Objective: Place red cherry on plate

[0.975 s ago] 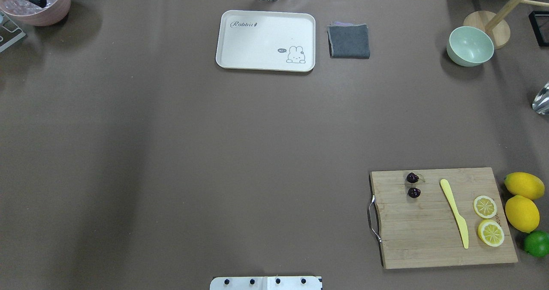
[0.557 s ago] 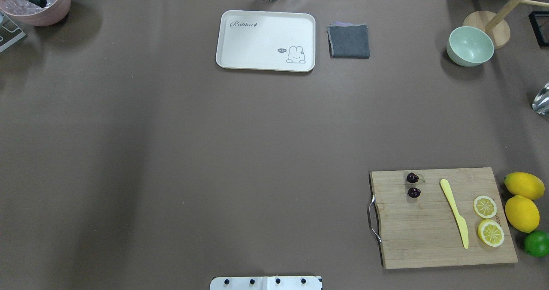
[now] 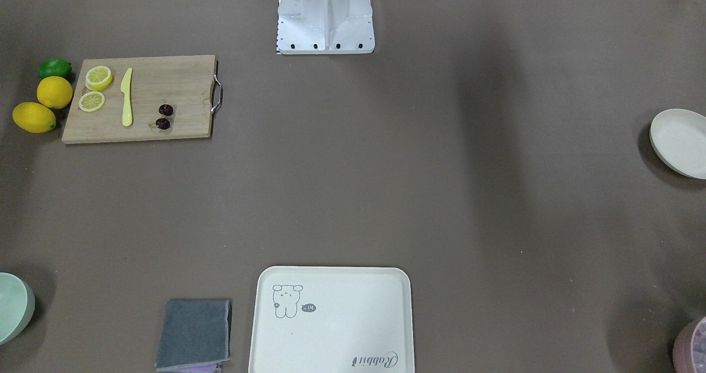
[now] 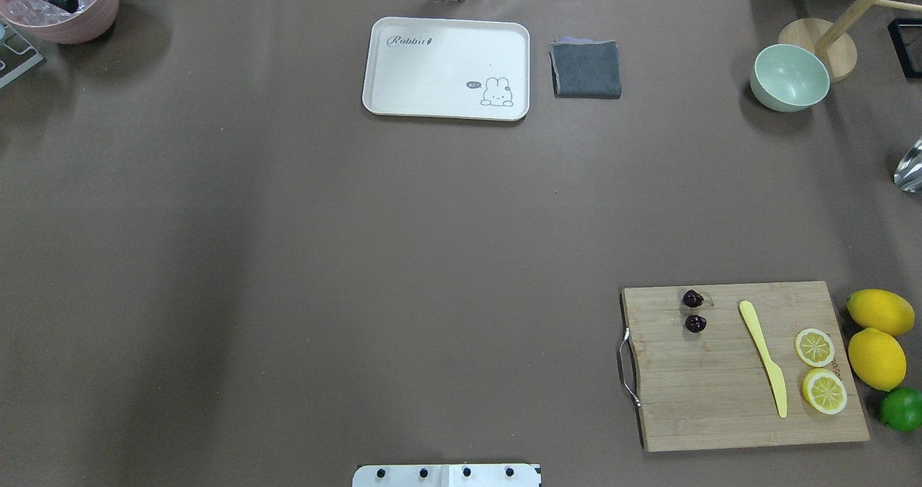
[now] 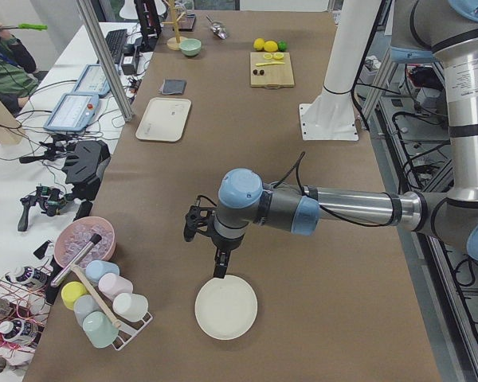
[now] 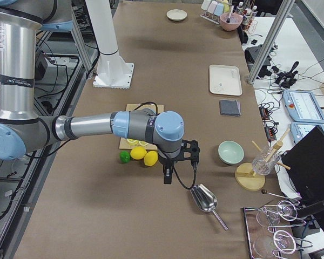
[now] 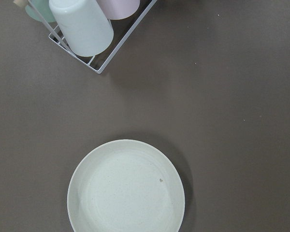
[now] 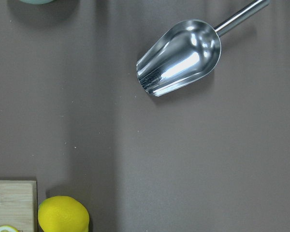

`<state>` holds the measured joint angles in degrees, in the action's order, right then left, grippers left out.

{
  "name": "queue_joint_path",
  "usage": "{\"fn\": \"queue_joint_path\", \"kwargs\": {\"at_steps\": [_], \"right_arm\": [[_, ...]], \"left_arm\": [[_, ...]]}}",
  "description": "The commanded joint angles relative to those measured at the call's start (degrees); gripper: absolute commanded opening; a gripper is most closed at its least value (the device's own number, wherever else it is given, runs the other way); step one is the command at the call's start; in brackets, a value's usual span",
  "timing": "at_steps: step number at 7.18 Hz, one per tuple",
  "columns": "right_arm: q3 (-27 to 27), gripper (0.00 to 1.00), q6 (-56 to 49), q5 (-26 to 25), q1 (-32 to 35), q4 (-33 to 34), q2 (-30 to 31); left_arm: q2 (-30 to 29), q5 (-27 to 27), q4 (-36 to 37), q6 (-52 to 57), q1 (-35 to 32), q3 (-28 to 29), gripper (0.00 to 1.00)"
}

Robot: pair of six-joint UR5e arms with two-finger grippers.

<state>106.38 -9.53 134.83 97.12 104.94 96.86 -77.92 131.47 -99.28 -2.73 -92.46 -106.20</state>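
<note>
The red cherry (image 4: 694, 311) is a pair of dark maroon fruits lying on the wooden cutting board (image 4: 720, 400), near its far left corner; it also shows in the front view (image 3: 164, 117). The plate (image 7: 126, 188), round and cream-white, sits bare at the table's left end (image 3: 679, 141). In the exterior left view my left gripper (image 5: 221, 269) hangs well above the table, by the plate's (image 5: 225, 307) far rim. My right gripper (image 6: 167, 178) hovers beyond the lemons, off the board. Whether either gripper is open or shut I cannot tell.
On the board lie a yellow knife (image 4: 763, 357) and two lemon slices (image 4: 815, 347); two lemons (image 4: 876, 358) and a lime (image 4: 901, 408) lie beside it. A rabbit tray (image 4: 446, 68), grey cloth (image 4: 585, 69) and green bowl (image 4: 789, 77) stand far. A metal scoop (image 8: 179, 57) and cup rack (image 7: 82, 29) are near the grippers.
</note>
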Motion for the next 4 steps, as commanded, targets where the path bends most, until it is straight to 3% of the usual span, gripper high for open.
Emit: {"fn": "queue_joint_path", "kwargs": {"at_steps": [1, 4], "right_arm": [[0.2, 1.0, 0.0, 0.2, 0.0, 0.0, 0.1], [0.7, 1.0, 0.0, 0.0, 0.0, -0.1, -0.3]], "left_arm": [[-0.2, -0.1, -0.1, 0.0, -0.1, 1.2, 0.98], [-0.7, -2.2, -0.5, -1.0, 0.0, 4.1, 0.98]]}}
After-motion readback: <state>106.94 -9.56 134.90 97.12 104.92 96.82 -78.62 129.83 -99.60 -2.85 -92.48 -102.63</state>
